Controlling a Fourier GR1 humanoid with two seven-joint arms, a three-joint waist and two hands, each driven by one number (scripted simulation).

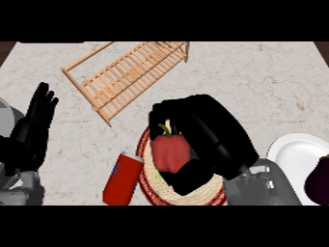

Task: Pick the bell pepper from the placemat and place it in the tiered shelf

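Nearest you, the right hand (pixel 210 140) curls around the red bell pepper (pixel 170 153) on the round woven placemat (pixel 195 194). Beside it, a red can (pixel 123 179), label unreadable. The white plate (pixel 289 154) holds an eggplant (pixel 322 180). Your left hand (pixel 32 126) rests open, fingers up. The wooden tiered shelf (pixel 128 72) lies beyond.

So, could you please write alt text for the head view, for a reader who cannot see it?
The robot's right hand curls around a red bell pepper on a round woven placemat. A wooden tiered shelf lies further back on the counter, a red can beside the placemat, an eggplant on a white plate at right. The left hand rests open at left.
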